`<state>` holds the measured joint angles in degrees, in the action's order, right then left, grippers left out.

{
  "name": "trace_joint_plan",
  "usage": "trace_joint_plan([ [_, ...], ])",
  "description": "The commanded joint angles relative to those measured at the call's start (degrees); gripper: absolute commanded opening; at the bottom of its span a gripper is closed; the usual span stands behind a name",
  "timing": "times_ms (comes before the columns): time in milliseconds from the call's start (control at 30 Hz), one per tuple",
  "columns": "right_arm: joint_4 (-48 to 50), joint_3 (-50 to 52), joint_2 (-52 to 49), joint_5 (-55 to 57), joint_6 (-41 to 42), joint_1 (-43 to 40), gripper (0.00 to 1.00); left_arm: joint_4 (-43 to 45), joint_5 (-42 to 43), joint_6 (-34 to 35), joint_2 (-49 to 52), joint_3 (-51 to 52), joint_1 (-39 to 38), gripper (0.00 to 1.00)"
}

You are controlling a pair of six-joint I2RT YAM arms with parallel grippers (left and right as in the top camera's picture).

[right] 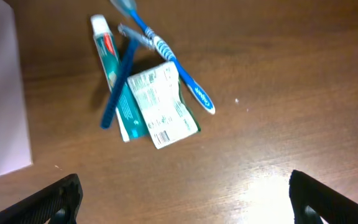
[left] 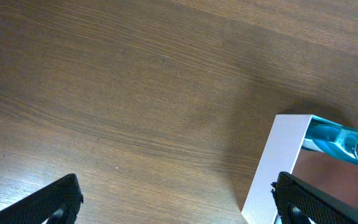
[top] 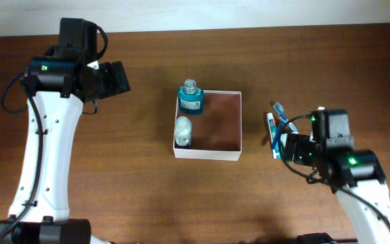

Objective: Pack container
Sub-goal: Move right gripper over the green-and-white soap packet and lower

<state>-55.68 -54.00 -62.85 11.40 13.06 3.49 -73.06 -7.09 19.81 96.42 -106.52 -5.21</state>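
From above, we see a brown wooden table [top: 134,176] with the container [top: 222,122], a shallow square white-walled box with a reddish-brown floor, at its centre. A teal bottle [top: 190,98] sits at the box's 11 o'clock corner, and a pale bottle [top: 182,131] lies by its wall at 8 o'clock. Just outside the box at 3 o'clock lie a toothpaste tube [right: 142,99], a blue toothbrush [right: 173,62] and a blue razor [right: 118,87], overlapping. The left pincer [left: 176,202] hangs at 10 o'clock from the box, fingers wide apart and holding nothing. The right pincer [right: 188,199] hovers by the toiletries, likewise spread wide, gripping nothing.
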Motion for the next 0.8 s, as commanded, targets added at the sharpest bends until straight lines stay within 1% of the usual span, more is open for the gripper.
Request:
trace_joint_plan([
  [0, -0.1, -1.3, -4.3, 1.1, -1.8, 0.3, 0.98, 0.0, -0.2, 0.3, -0.6, -0.5, 0.1, 0.99],
  [33, -0.1, -1.3, -6.1, 1.1, -3.5, 0.3, 0.98, 0.0, -0.2, 0.3, -0.6, -0.5, 0.1, 0.99],
  [67, -0.1, -1.3, -7.4, 1.1, -4.3, 0.3, 0.95, 0.0, -0.2, 0.3, -0.6, -0.5, 0.1, 0.99],
  [200, -0.2, -1.3, -11.7, 0.8, -4.3, 0.3, 0.87, 0.0, -0.2, 0.3, -0.6, -0.5, 0.1, 0.99],
  [367, 0.0, -1.3, -16.2, 0.9, -4.3, 0.3, 0.82, 0.0, -0.2, 0.3, -0.6, -0.5, 0.1, 0.99],
  [567, 1.5, -1.3, -19.4, 0.8, -5.2, 0.3, 0.81, 0.0, -0.2, 0.3, -0.6, -0.5, 0.1, 0.99],
  [767, 3.5, -1.2, -19.9, 0.8, -6.7, 0.3, 0.80, 0.0, -0.2, 0.3, -0.6, -0.5, 0.1, 0.99],
])
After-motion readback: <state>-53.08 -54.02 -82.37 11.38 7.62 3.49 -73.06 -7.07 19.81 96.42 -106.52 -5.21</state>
